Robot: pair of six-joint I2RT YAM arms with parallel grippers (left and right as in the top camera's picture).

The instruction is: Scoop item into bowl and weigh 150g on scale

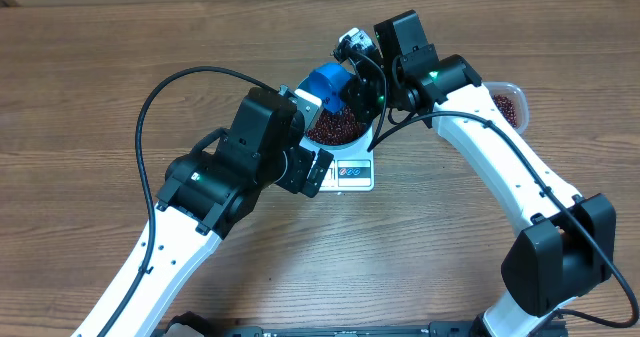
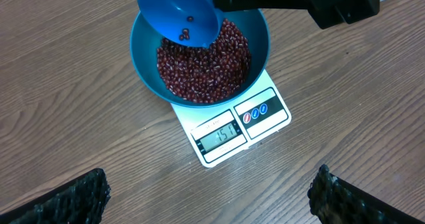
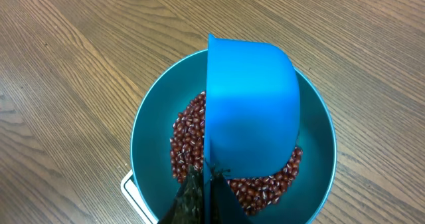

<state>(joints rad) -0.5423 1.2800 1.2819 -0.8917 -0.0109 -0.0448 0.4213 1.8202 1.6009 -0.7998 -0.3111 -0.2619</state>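
So the red-brown beans (image 2: 202, 68) were heaped in the glossy blue bowl (image 2: 143, 58). The bowl sat right on top of the white kitchen scale (image 2: 229, 136), covering the back of it so only the front strip with the display and buttons showed. The display was lit with digits, but we couldn't read them for sure. Directly above the scale, a blue scoop (image 2: 176, 11) hung tipped over the bowl, mouth angled down, with a few beans inside it. The right gripper (image 3: 199, 197) was clenched on the scoop's handle, reaching in from the back-right of the scale. The left gripper (image 2: 209, 204) hovered on the display side of the scale with its jaws spread wide, grasping nothing, above the wooden table (image 2: 66, 117). Off to the right of the scale and a bit behind it, we saw a clear plastic tub (image 1: 507, 102) with more beans in it, partly hidden by the right arm.
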